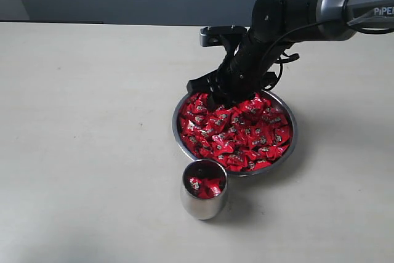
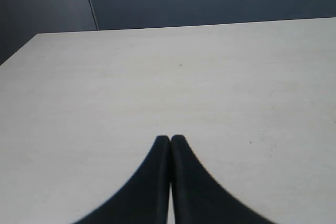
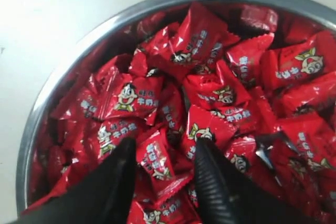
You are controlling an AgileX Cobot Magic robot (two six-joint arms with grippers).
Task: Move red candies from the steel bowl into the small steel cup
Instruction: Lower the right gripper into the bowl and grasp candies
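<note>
We are looking at a pale table (image 1: 74,121) that is carrying everything. The right arm (image 1: 320,4) is reaching in from 2 o'clock of the exterior view and sloping down toward the steel bowl (image 1: 292,143), which is sitting right of the table's centre. The small steel cup (image 1: 202,204) is standing upright at the bowl's 7 o'clock, just beside its rim; we cannot tell whether the 2 are touching. The red candies (image 1: 246,137) are filling the bowl in a heap, and a few more candies (image 1: 206,185) are lying in the bottom of the cup. The right hand (image 1: 214,98) is dipping into the heap near the bowl's 11 o'clock edge. In its wrist view its 2 fingers (image 3: 210,187) are standing spread with 1 candy (image 3: 155,161) lying between them, and we cannot tell whether they are touching it. The left hand (image 2: 170,140) is hanging over bare table, its 2 fingers pressed together on nothing.
</note>
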